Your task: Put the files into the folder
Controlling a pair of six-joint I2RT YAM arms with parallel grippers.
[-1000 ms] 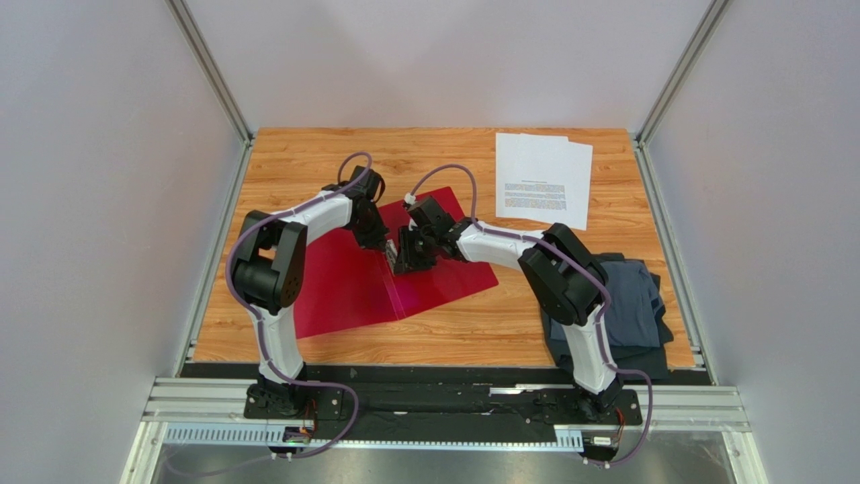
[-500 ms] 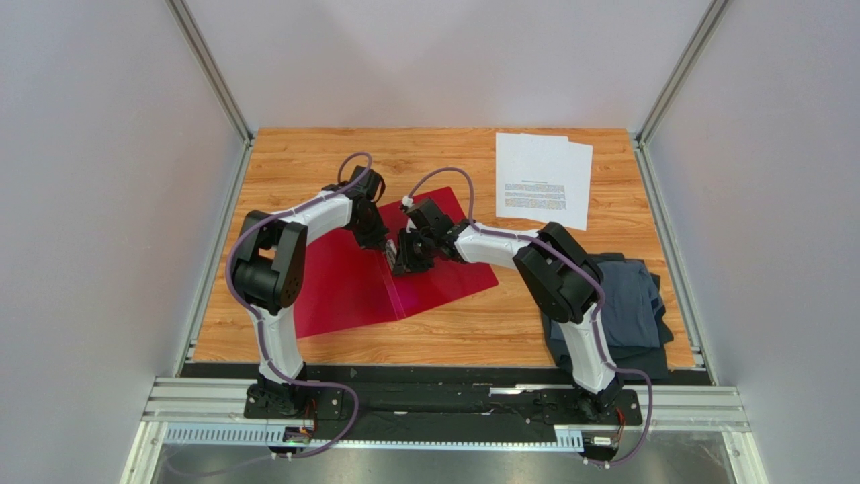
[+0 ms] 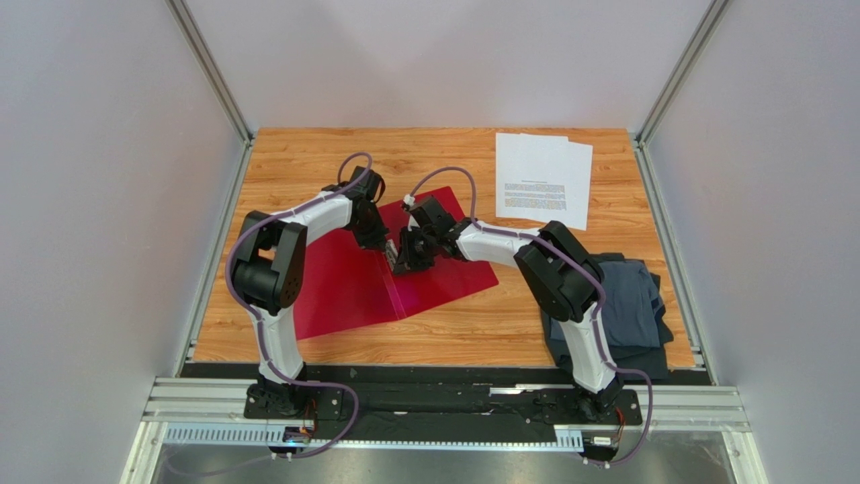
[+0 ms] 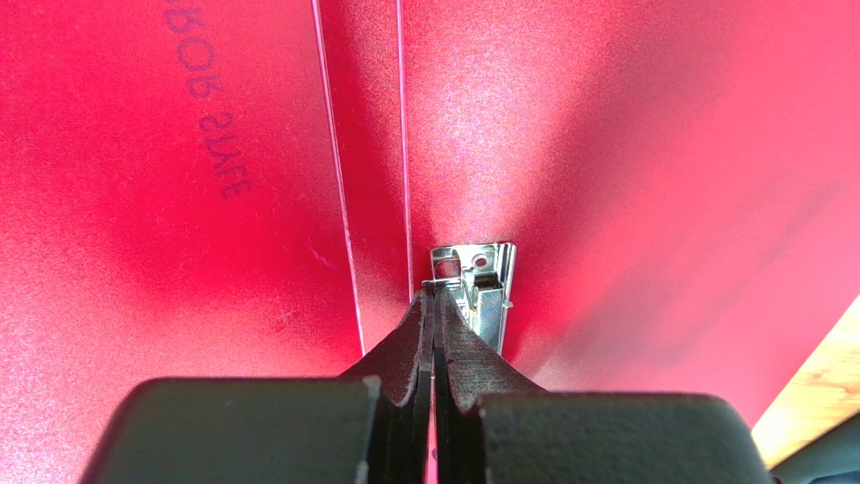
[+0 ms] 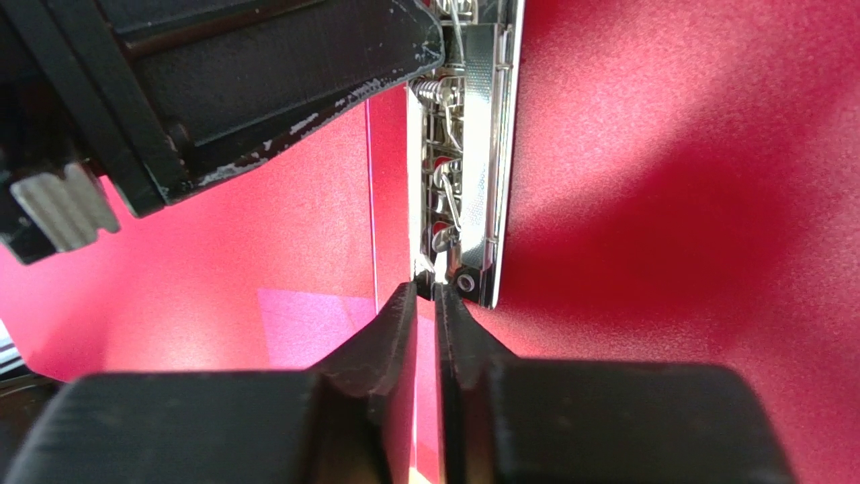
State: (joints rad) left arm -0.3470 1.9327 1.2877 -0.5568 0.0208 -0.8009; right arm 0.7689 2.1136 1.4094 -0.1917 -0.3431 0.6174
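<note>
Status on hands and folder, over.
Left hand shut at silver metal clip. Right hand at clip's other end, grip unclear. Glossy red plastic folder open flat; white printed sheets lie far right.

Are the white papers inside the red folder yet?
No, the white papers lie on the wooden table at the far right, apart from the open red folder.

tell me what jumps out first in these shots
A red folder lies open mid-table. Both arms bend in over it, with the left gripper and right gripper at opposite ends of its metal clip by the spine. Two white sheets lie at the far right corner, and a dark cloth lies at the near right.
</note>
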